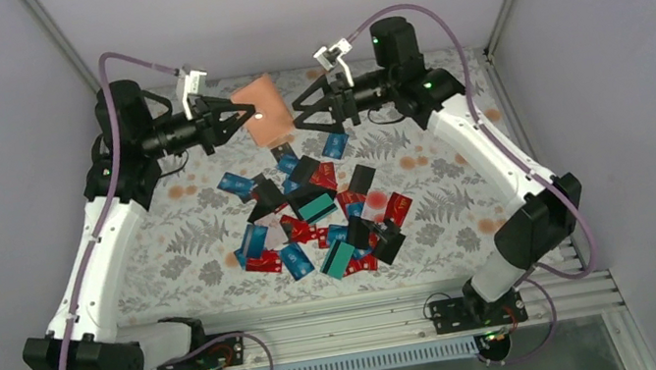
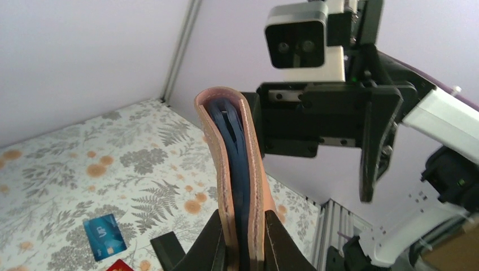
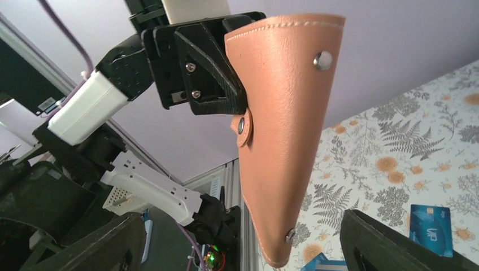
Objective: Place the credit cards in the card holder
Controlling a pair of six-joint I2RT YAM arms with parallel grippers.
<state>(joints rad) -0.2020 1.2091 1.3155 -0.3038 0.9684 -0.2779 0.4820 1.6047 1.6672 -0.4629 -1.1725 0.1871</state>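
I see left gripper jaws clamped on the card holder, holder held in the air above the far side of the table, right gripper jaws wide apart, gripping nothing, just beside the holder, credit cards heaped mid-table

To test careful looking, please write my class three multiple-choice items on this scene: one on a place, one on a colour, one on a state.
1. The credit cards lie on the table. Where is the card holder?
A) buried under them
B) in the air, in the left gripper
C) flat beside them

2. What colour is its outside?
A) tan-brown
B) green
C) white

3. How is the right gripper?
A) shut on a card
B) shut, empty
C) open

Key:
1 B, the left wrist view shows fingers pinching the holder's lower end.
2 A, plain in the right wrist view.
3 C, its jaws stand wide apart near the holder, gripping nothing.
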